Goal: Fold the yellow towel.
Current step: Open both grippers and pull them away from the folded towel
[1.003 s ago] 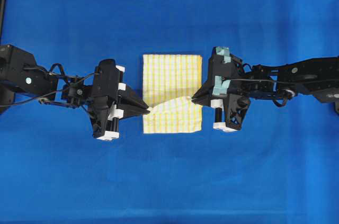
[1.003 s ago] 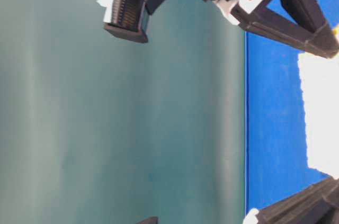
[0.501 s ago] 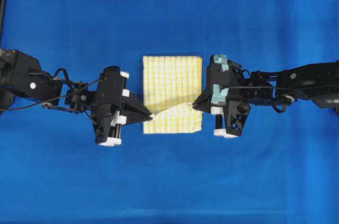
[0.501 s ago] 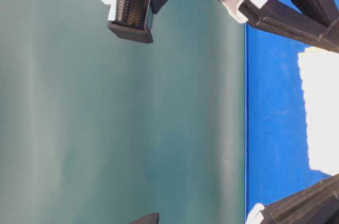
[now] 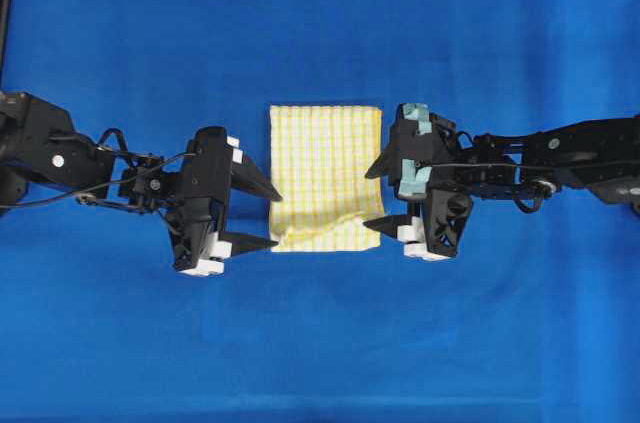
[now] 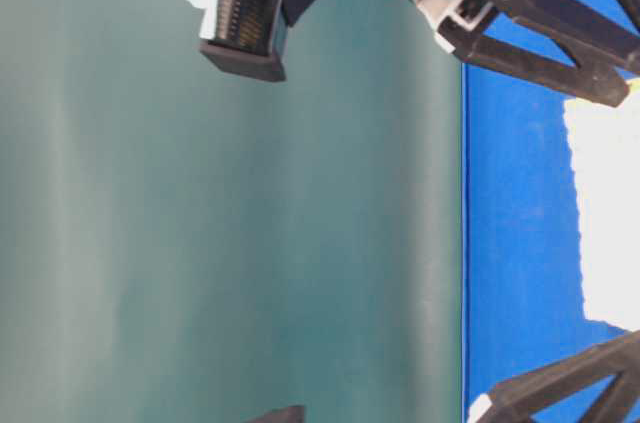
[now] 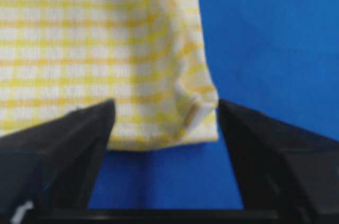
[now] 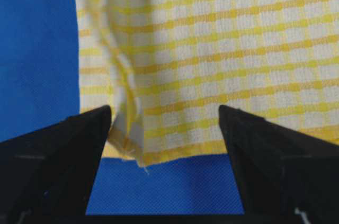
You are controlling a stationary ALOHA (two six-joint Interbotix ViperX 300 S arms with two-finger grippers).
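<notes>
Both your grippers, left and right, stand released either side of towel; fold still rumpled.

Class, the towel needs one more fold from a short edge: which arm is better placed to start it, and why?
Neither clearly: the left tool and right tool both stand open at opposite sides of the yellow towel. Slight edge to the right, whose nearby corner looks rumpled and raised.

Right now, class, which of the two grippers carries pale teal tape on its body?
The right gripper, on the right of the overhead view. Its black body shows pale teal tape patches; the left gripper shows only black and white parts.
</notes>
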